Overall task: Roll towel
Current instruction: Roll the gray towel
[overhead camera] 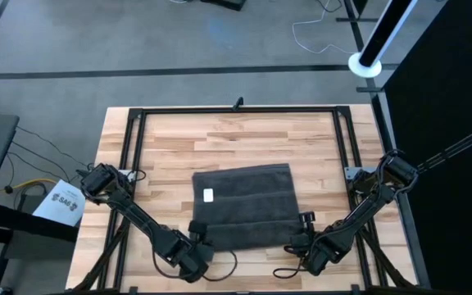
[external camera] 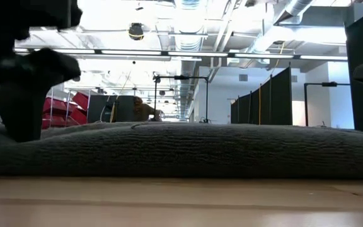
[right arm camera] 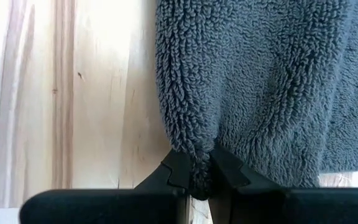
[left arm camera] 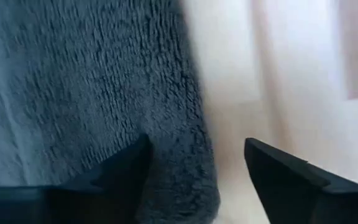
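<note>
The dark grey towel (overhead camera: 244, 205) lies flat on the wooden table, its white label (overhead camera: 209, 195) up, and fills the width of the low view (external camera: 188, 148). My left gripper (overhead camera: 197, 236) is at the towel's near left corner. It is open (left arm camera: 196, 149), with one finger over the cloth and the other over bare wood, the towel's near edge (left arm camera: 197, 124) between them. My right gripper (overhead camera: 301, 238) is at the near right corner, shut on the towel (right arm camera: 194, 165). My left gripper: I cannot tell whether the finger (left arm camera: 126, 168) over the cloth touches it. My right gripper pinches a bunched bit of the towel's near right corner (right arm camera: 196, 149) between its two fingers, slanting down from the right side. The rest of the towel lies on the table beyond the fingers.
A black metal frame (overhead camera: 236, 109) runs around the tabletop. Bare wood (overhead camera: 236, 139) lies between the towel and the far edge. A printed sheet (overhead camera: 60, 203) sits off the table's left side. A white pole (overhead camera: 375, 49) stands beyond the far right corner.
</note>
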`<action>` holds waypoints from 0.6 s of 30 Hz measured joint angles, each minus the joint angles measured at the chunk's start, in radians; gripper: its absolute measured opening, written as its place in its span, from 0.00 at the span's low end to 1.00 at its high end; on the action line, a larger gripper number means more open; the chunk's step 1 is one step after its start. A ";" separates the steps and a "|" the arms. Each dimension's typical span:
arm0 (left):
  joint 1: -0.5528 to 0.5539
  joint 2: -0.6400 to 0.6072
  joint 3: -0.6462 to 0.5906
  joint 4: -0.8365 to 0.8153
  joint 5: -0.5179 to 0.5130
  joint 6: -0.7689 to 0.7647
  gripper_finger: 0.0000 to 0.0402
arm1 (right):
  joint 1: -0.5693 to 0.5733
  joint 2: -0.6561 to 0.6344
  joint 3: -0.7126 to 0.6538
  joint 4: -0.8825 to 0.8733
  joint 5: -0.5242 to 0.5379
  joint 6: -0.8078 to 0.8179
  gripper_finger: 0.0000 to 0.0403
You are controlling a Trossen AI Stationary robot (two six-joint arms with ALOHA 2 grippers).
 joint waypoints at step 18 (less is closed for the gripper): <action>0.006 -0.008 0.016 -0.060 0.100 -0.050 0.04 | 0.009 -0.005 0.001 0.072 -0.051 -0.029 0.04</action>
